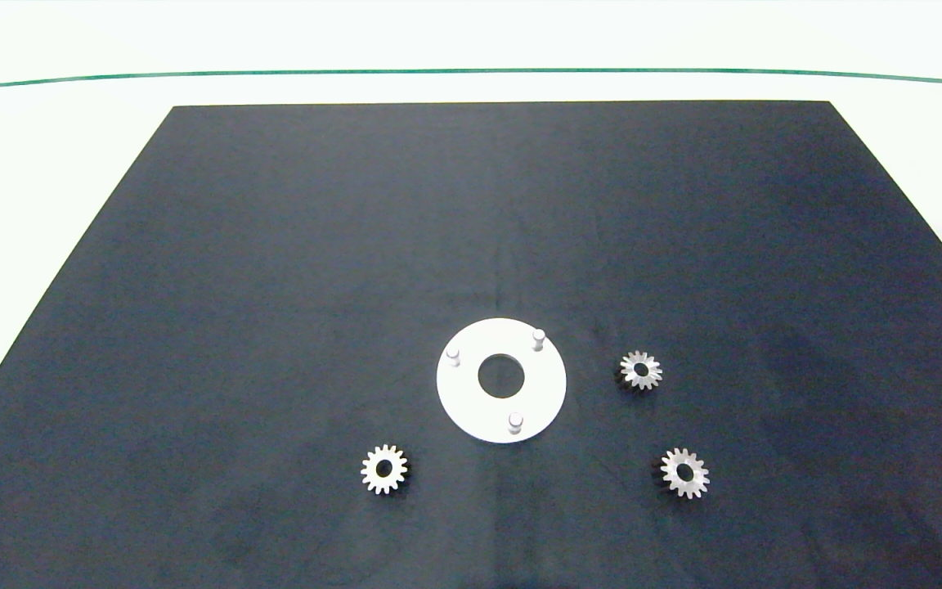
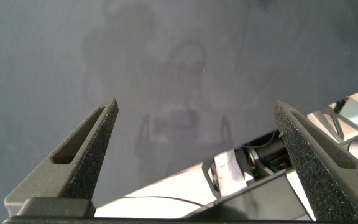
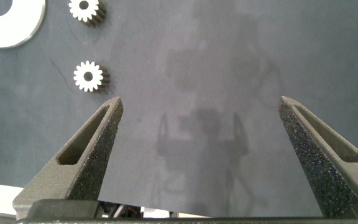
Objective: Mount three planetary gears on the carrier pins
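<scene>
A: Nearest in the head view are two gears, one at the left (image 1: pixel 384 469) and one at the right (image 1: pixel 684 473), both flat on the dark mat (image 1: pixel 275 286) that covers the desk. Only the gripper tips show at the edges of this view.

B: So where are the grippers?

A: The wrist views show them best. The left gripper (image 2: pixel 194 134) has its fingers spread wide and holds nothing; under it I see bare mat and the desk edge, and no gear. The right gripper (image 3: pixel 201 127) is also wide and holds nothing. Ahead of it and off to one side lie two gears, the closer one (image 3: pixel 89 76) clear of the fingers and not between them, the other (image 3: pixel 86 9) beyond it, near the rim of the white disc (image 3: pixel 11 31).

B: Then which arm is nearer to a gear?

A: I judge the right arm, because it has two gears on its side of the disc, while the left has only one. A gear lies flat with its hole pointing up, so it has no long axis; the fingers must come down across the teeth.

B: And farther away?

A: Behind the front gears is the disc (image 1: pixel 471 405) with three pins: the near pin (image 1: pixel 515 423), then the left pin (image 1: pixel 453 357) and the far pin (image 1: pixel 538 337). All stand bare. The third gear (image 1: pixel 641 370) is beside the disc on the right, apart from it. Nothing is installed yet.
</scene>
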{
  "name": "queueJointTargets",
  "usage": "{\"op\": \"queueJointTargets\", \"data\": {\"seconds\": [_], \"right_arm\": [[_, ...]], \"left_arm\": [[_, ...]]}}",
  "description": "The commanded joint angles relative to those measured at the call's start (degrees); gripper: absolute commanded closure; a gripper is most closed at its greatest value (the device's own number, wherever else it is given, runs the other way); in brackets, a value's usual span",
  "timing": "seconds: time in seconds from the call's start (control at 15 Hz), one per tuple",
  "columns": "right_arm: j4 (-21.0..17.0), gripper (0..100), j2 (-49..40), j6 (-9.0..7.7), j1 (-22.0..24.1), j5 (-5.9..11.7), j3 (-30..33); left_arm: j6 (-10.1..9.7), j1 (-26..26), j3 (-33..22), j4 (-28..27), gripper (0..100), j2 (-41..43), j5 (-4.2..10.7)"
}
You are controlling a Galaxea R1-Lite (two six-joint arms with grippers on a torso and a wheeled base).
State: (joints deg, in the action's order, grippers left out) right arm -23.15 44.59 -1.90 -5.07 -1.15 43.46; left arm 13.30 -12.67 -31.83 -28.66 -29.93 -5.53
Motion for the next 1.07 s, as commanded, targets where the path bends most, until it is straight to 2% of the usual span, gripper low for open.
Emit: {"op": "queueJointTargets", "data": {"seconds": [0.07,0.2,0.53,0.67,0.8,0.87,1.07], "right_arm": [[-0.3,0,0.5,-0.03,0.0,-0.08,0.0],[-0.2,0,1.3,-0.03,-0.1,-0.08,0.1],[-0.2,0,2.3,-0.03,-0.1,-0.08,0.3],[-0.2,0,2.3,-0.03,-0.2,-0.17,0.6],[-0.3,0,2.3,0.06,-0.2,-0.17,0.4],[-0.2,0,2.3,0.06,-0.2,-0.17,0.4],[-0.3,0,2.1,0.06,-0.2,-0.17,0.4]], "left_arm": [[0.85,-2.3,0.0,4.2,0,-8.8,0.09],[1.38,-2.6,0.0,5.5,0,-12.3,0.09],[1.29,-9.9,0.1,14.2,0,-23.6,1.14],[1.20,-16.2,0.2,19.9,0,-28.7,3.16],[1.29,-20.6,0.4,24.0,0,-32.4,5.80],[1.38,-22.4,0.5,26.3,0,-34.3,7.20],[2.08,-25.1,0.8,31.8,0,-38.3,9.75]]}}
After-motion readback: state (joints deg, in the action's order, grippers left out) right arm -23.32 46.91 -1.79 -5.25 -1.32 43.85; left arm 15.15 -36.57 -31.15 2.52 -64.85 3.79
